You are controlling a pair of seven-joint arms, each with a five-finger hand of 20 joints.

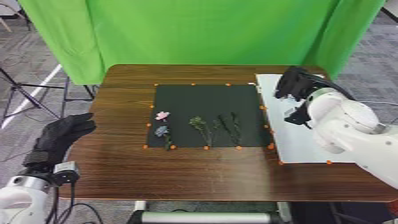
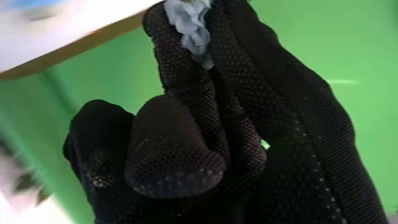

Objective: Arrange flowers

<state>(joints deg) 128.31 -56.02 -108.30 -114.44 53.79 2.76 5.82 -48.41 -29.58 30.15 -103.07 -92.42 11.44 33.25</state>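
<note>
Robot hand (image 1: 304, 86) (right) outstretched; pinching flower (image 2: 188, 25)

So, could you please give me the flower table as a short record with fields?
Surface: brown wooden table
Left area: black mat
Right area: white sheet
Mat, left side: pink flower, with a blue-grey flower nearer the robot
Mat, middle: light green sprig
Mat, right of that: darker green stems
Right hand: over the white sheet
Held in it: something pale blue and crumpled, pinched between the fingers
Left hand: at the table's left edge, fingers relaxed
</note>
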